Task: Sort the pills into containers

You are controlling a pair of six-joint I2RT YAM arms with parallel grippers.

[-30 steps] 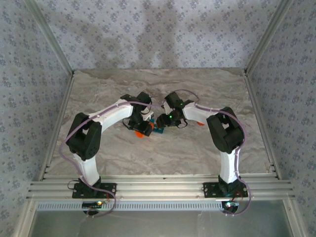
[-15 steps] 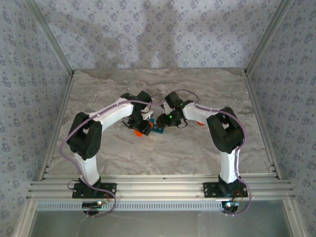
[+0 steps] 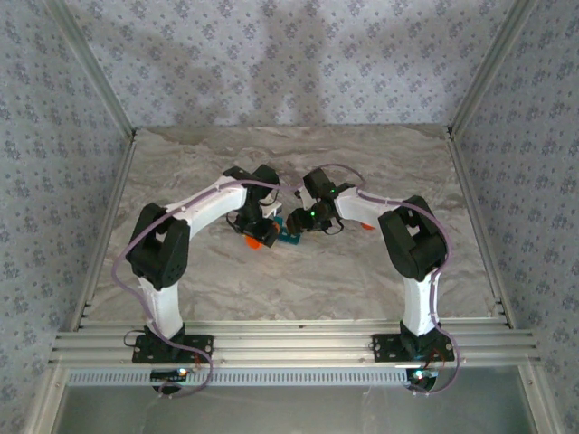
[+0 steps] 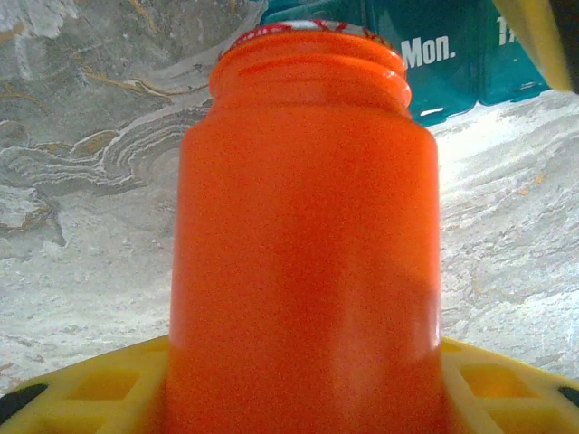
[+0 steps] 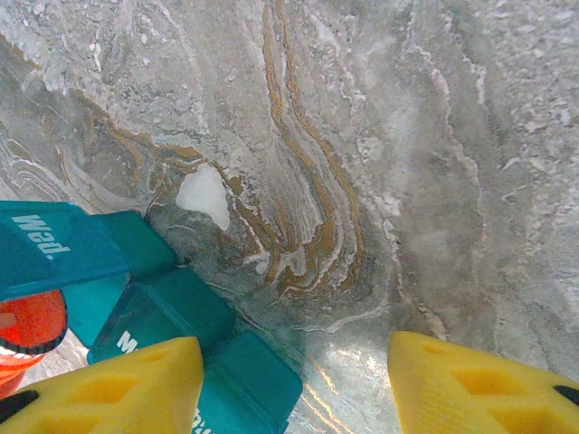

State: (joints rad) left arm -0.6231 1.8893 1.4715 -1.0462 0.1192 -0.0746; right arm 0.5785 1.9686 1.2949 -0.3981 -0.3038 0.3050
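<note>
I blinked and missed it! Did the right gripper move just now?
No. Seen from the top, the right gripper sits at the same spot as before, beside the teal containers and equally far from the table back edge.

The containers (image 5: 172,312) are a teal plastic strip of joined square compartments lying flat near the middle of the table (image 3: 298,289). In the right wrist view the strip runs from 9 o'clock down toward 6 o'clock. One lid (image 5: 50,249) (lettered "Wed." in white) appears flipped up, and another compartment reads "Mon." (image 4: 439,54).
</note>
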